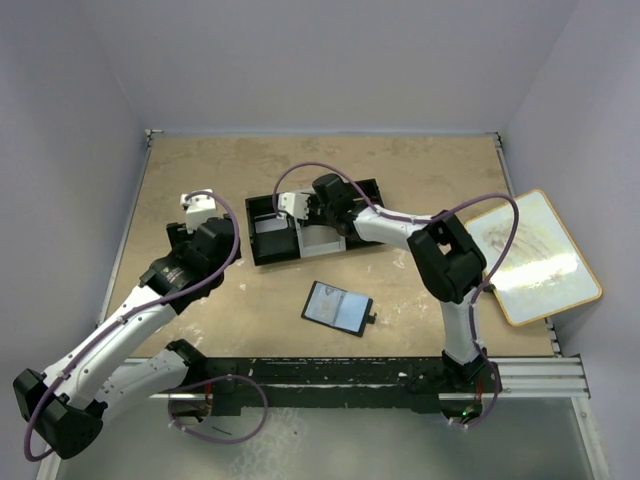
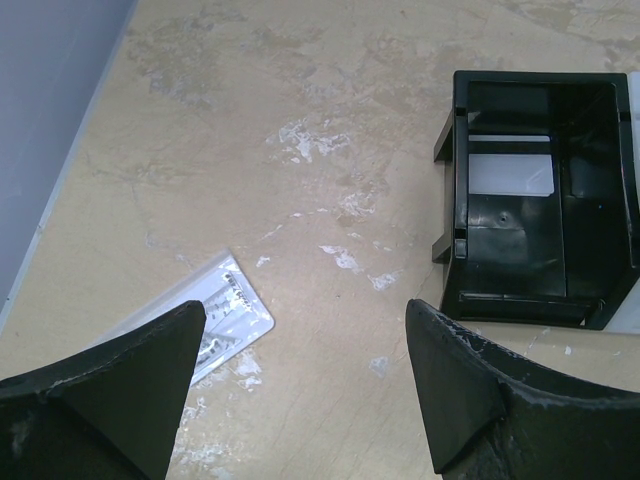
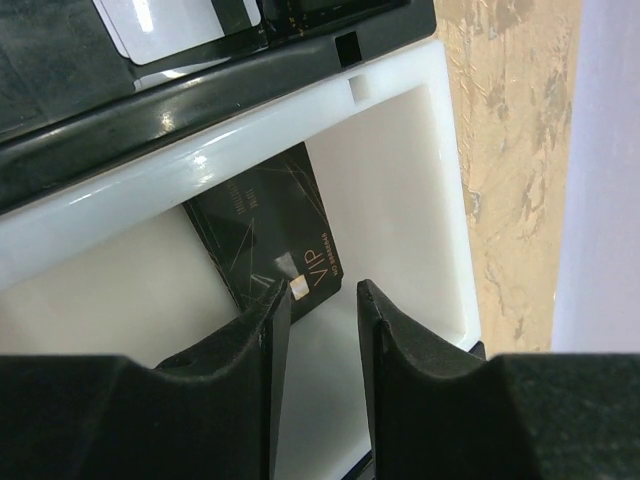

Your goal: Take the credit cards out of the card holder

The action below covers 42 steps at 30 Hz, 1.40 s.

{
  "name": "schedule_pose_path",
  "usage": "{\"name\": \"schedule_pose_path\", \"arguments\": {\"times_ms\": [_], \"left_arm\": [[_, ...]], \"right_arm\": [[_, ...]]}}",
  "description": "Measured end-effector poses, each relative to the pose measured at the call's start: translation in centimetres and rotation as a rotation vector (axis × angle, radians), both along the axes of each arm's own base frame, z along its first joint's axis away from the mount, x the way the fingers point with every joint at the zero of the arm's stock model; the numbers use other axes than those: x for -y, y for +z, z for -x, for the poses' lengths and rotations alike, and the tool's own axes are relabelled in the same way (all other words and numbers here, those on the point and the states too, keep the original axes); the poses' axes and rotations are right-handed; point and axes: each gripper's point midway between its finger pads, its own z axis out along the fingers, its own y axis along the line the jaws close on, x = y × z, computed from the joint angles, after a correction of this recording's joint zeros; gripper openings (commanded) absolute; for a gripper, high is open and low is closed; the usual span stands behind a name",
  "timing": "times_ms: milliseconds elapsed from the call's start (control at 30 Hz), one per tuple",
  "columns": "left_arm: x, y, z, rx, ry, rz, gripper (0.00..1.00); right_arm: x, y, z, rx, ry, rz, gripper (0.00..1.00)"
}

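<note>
The card holder (image 1: 337, 307) lies open on the table in the top view, its pale-blue sleeves facing up and both grippers away from it. A dark credit card (image 3: 265, 235) printed "VIP" lies flat in the white compartment of the tray (image 3: 445, 180). My right gripper (image 3: 323, 292) hovers just above that card's near corner. It is open, with nothing between the fingers. My left gripper (image 2: 305, 315) hangs wide open over bare table to the left of the tray (image 2: 520, 260), holding nothing.
A white printed packet (image 2: 215, 315) lies on the table under my left finger. The tray's black compartment holds a pale flat card (image 3: 165, 25). A wood-framed board (image 1: 535, 255) overhangs the table's right edge. Walls close in the left, back and right.
</note>
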Motion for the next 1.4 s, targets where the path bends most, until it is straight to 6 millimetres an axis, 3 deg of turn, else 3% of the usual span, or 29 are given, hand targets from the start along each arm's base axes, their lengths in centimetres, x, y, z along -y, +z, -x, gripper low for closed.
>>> {"name": "schedule_pose_path", "arguments": {"times_ms": [267,367,467,667,733,800,867,1033,1133,1200,1400], "left_arm": [[0.1,-0.2,0.0,-0.007,-0.003,-0.002,0.79],[0.1,-0.2,0.0,-0.010,-0.004,-0.002,0.79],[0.2,-0.3,0.0,-0.012,-0.008,0.000,0.79],[0.2,-0.3,0.0,-0.014,-0.011,0.001,0.79],[0.3,-0.3,0.0,-0.016,-0.013,0.003,0.79],[0.3,-0.4,0.0,-0.017,-0.016,0.004,0.79],[0.4,-0.4,0.0,-0.018,-0.018,0.006,0.79],[0.4,-0.3,0.0,-0.016,-0.019,0.008,0.80],[0.3,-0.1,0.1,-0.005,-0.016,0.012,0.80],[0.2,0.1,0.1,0.001,-0.011,0.011,0.80],[0.1,-0.1,0.0,-0.007,-0.009,0.003,0.80]], "right_arm": [[0.4,0.0,-0.1,-0.010,-0.055,-0.021,0.38],[0.4,1.1,0.0,-0.026,-0.112,-0.087,0.40],[0.9,4.6,1.1,-0.033,-0.215,-0.250,0.48],[2.6,16.2,4.2,-0.099,-0.476,-0.760,0.50],[3.7,17.6,5.7,-0.141,-0.555,-0.884,0.54],[4.9,16.5,7.6,-0.193,-0.667,-0.949,0.59],[5.2,13.8,9.5,-0.254,-0.790,-0.947,0.64],[3.7,4.9,17.0,-0.416,-1.022,-0.813,0.67],[4.2,1.3,20.9,-0.475,-1.092,-0.771,0.68],[4.3,0.2,22.3,-0.506,-1.140,-0.786,0.67],[2.6,-0.6,24.0,-0.564,-1.220,-0.872,0.67]]}}
